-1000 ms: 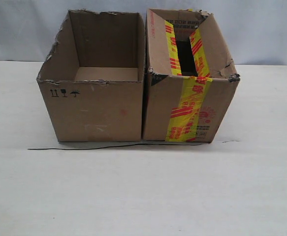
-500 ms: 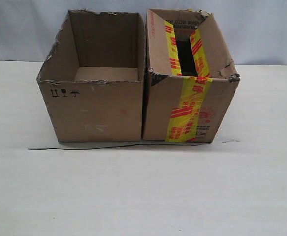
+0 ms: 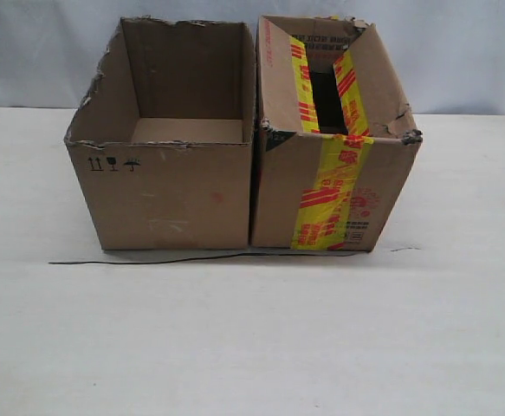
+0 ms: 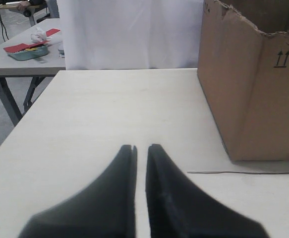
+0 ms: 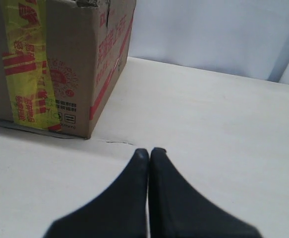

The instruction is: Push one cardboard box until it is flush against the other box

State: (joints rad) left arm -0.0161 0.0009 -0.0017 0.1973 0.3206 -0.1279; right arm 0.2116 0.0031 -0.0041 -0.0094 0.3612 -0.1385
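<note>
The cardboard box point(image 3: 334, 173), with yellow tape printed in red, stands on the right in the exterior view. Its left side lies against the other box point(image 3: 174, 195), plain brown with torn top edges; no gap shows between them. Neither gripper appears in the exterior view. In the left wrist view my left gripper point(image 4: 141, 147) hovers over bare table, its fingers a thin slit apart and holding nothing, well short of the plain box point(image 4: 256, 94). My right gripper point(image 5: 148, 150) is shut and empty, a short way from the taped box's point(image 5: 60, 64) corner.
A thin black cord point(image 3: 191, 258) lies on the white table point(image 3: 252, 347) along the boxes' front. A white backdrop hangs behind. Off the table's edge in the left wrist view stands a side table with a teal tray point(image 4: 28, 52).
</note>
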